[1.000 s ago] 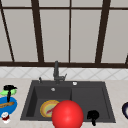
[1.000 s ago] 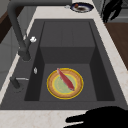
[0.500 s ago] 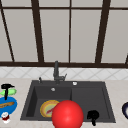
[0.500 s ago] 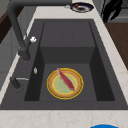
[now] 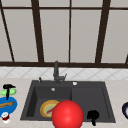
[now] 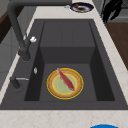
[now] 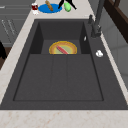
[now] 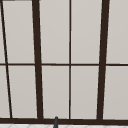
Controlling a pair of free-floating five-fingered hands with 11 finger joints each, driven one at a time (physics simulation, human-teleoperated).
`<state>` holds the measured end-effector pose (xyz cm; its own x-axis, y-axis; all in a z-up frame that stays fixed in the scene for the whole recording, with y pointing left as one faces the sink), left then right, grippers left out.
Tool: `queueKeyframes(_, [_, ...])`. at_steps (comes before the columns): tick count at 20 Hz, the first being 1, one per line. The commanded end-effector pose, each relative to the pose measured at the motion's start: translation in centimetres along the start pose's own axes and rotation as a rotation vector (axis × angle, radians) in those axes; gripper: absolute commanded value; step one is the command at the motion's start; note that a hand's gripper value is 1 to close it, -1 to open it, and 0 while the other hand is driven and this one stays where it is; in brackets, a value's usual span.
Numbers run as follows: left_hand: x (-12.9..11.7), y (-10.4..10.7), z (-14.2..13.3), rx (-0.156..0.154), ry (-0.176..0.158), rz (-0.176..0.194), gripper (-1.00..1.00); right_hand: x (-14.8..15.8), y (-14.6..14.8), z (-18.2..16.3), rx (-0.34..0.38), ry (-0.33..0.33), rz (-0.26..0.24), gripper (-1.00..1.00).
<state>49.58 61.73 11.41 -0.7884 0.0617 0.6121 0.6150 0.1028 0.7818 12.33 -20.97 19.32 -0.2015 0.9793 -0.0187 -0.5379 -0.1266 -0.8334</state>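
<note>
Dark sink [image 5: 107,100], left hand [image 5: 8,88] over cucumber [image 5: 7,92]

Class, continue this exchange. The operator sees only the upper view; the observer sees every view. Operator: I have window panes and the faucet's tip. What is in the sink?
Observer: A yellow plate with a red strip on it lies in the deep part of the sink.
Operator: Where is the left hand?
Observer: The left hand hangs over a green item beside a blue plate on the left counter.
Operator: And the right hand?
Observer: The right hand is low in the front view, at the sink's front edge on its right half.
</note>
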Motion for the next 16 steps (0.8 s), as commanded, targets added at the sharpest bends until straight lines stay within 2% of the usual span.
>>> queueKeyframes(1, [-3.2, 0.1, 0.7, 0.034, -0.025, 0.009, -1.00, 0.0, 0.0, 0.0, 0.000, 0.000, 0.000, 0.00])
queueKeyframes(2, [-3.6, 0.4, 0.8, 0.029, -0.021, 0.038, -1.00, 0.0, 0.0, 0.0, 0.000, 0.000, 0.000, 0.00])
queueKeyframes(4, [-3.9, 0.8, 1.1, 0.024, -0.017, 0.132, -1.00, 0.0, 0.0, 0.0, 0.000, 0.000, 0.000, 0.00])
queueKeyframes(12, [-3.3, 2.1, 1.9, 0.034, -0.059, 0.204, -1.00, 0.0, 0.0, 0.0, 0.000, 0.000, 0.000, 0.00])
queueKeyframes(13, [-3.2, 2.1, 1.9, 0.034, -0.063, 0.210, 1.00, 0.0, 0.0, 0.0, 0.000, 0.000, 0.000, 0.00])
queueKeyframes(14, [-3.1, 2.4, 2.1, 0.013, -0.086, 0.193, 1.00, 0.0, 0.0, 0.0, 0.000, 0.000, 0.000, 0.00])
queueKeyframes(15, [-2.9, 2.8, 2.0, 0.010, -0.086, 0.158, 1.00, 0.0, 0.0, 0.0, 0.000, 0.000, 0.000, 0.00])
queueKeyframes(16, [-2.9, 3.1, 1.9, 0.013, -0.081, 0.161, 1.00, 0.0, 0.0, 0.0, 0.000, 0.000, 0.000, 0.00])
